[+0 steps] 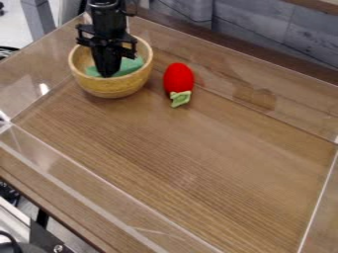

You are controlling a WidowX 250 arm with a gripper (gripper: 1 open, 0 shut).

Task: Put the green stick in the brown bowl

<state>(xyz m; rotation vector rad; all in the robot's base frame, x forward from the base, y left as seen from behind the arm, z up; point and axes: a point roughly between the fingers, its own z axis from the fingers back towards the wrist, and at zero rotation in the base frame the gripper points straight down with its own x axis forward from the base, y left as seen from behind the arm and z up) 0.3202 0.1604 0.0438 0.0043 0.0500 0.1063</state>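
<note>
Green stick (129,65) lies inside bowl (111,92), already where the task wants it. End effector (106,67) reaches down over the rim beside it, fingers clenched; whether they grip the stick cannot be told.

The 1 camera looked down at an angle from above the wooden table (185,158). It took in most of the tabletop, with the bowl (111,85) in the upper left.

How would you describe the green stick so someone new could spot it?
On the wooden table, find the round tan bowl. The green stick lies inside, partly hidden by the gripper; unlike the leafy red strawberry toy beside the bowl, it has no red.
</note>
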